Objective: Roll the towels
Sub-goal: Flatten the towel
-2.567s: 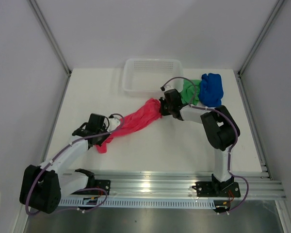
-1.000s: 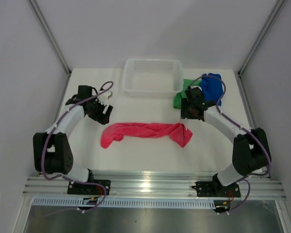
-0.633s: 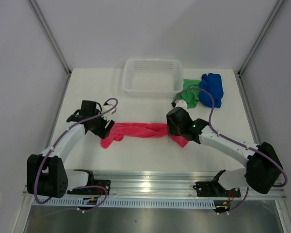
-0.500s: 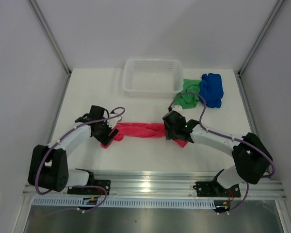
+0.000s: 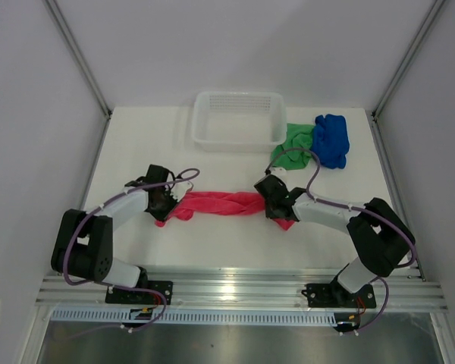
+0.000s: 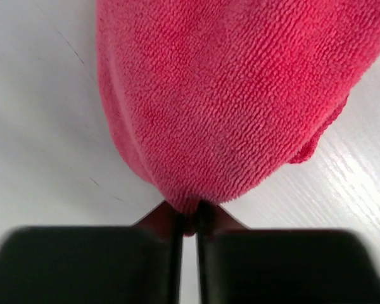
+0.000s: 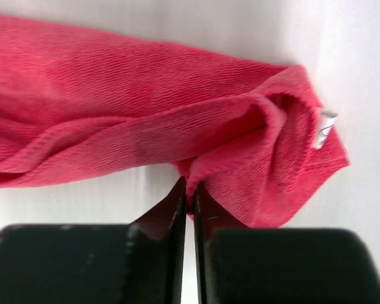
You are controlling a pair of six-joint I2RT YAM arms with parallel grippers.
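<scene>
Since a second before, the left gripper (image 5: 170, 199) and right gripper (image 5: 271, 204) had come inward, each pinching one end of the twisted pink towel (image 5: 220, 203) lying on the table (image 5: 136, 144).

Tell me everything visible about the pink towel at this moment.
The pink towel is a soft terry cloth, twisted into a loose rope lying left to right on the white table, not rolled. A small white tag shows at its right end. The left gripper pinches its left end, the right gripper a fold near its right end.
</scene>
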